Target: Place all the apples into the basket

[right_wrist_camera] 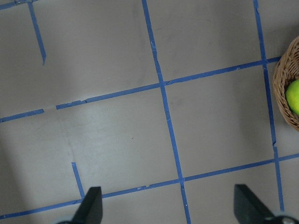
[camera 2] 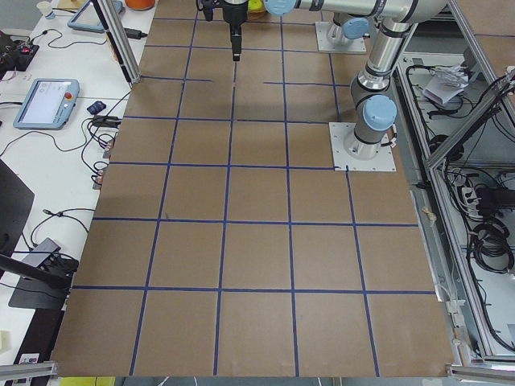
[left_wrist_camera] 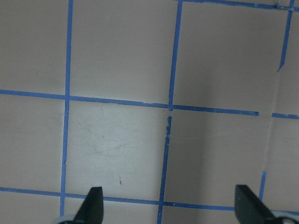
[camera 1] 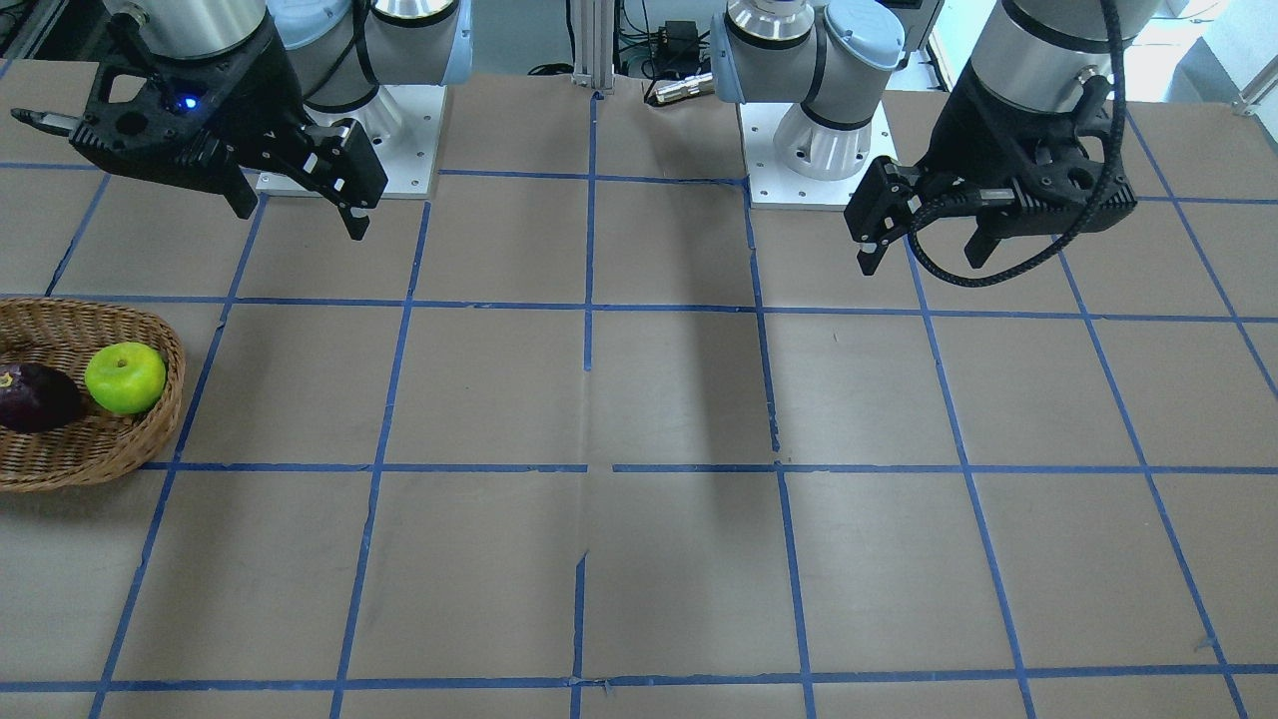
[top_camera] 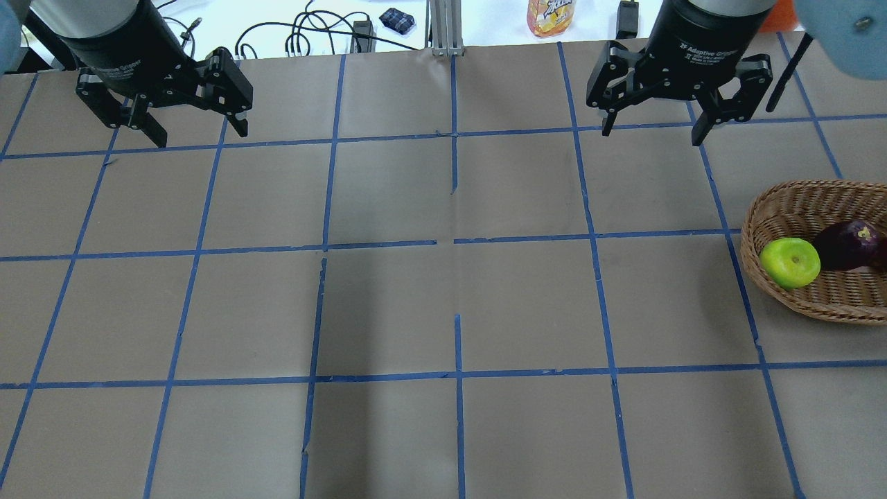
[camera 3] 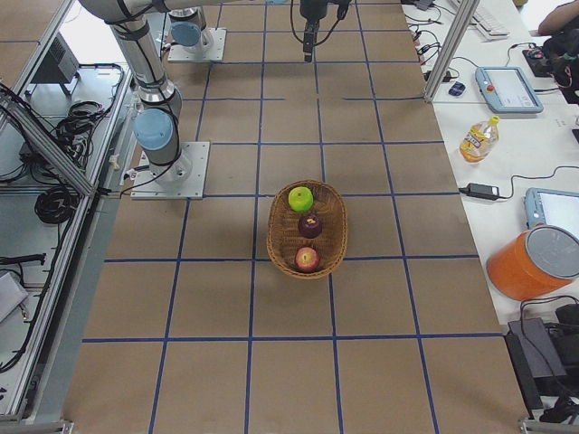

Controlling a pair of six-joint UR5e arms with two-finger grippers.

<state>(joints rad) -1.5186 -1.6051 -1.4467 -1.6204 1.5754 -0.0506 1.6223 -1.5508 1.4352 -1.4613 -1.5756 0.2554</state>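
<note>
The wicker basket (top_camera: 752,229) stands at the right edge in the top view, at the left edge in the front-facing view (camera 1: 60,320) and near the middle in the exterior right view (camera 3: 274,237). The lime green apple (top_camera: 790,263) and the dark purple apple (top_camera: 849,246) lie inside it. The red apple (camera 3: 307,259) lies at the basket's other end and shows only in the exterior right view. My left gripper (top_camera: 201,137) is open and empty, high over the far left of the table. My right gripper (top_camera: 651,135) is open and empty, beyond the basket. The right wrist view catches the basket's rim (right_wrist_camera: 282,93) and the green apple (right_wrist_camera: 294,95).
Brown table paper carries a blue tape grid (top_camera: 454,242). The two arm bases (camera 1: 349,140) (camera 1: 819,150) stand at the robot's side. A drink bottle (camera 3: 477,137), an orange bucket (camera 3: 534,262) and tablets lie on the side bench beyond the table.
</note>
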